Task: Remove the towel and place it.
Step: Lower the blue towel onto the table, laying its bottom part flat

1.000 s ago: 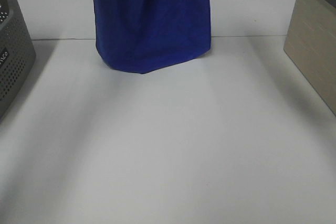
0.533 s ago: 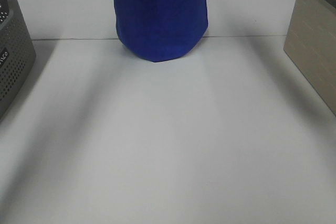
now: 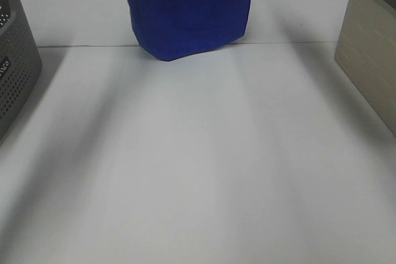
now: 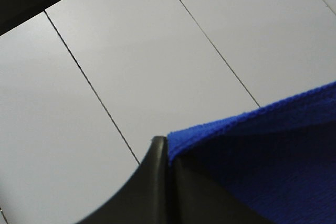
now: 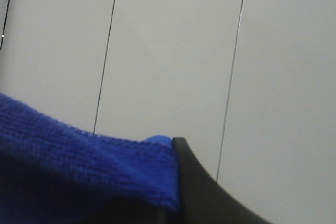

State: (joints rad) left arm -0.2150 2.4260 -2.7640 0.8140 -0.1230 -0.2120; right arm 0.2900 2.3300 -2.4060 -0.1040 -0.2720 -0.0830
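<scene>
Royal-blue towel hung by its upper edge from two pincers, both beyond the top of the high view. Left pincer: black fingers closed together on a stitched corner, with the cloth spreading away from the tips. Right pincer: clamped on another part of the edge, cloth bunched against the finger. Below the pincers the towel hangs over the far part of the white table; contact cannot be judged. A grey perforated basket and a beige box stand well apart on either side.
</scene>
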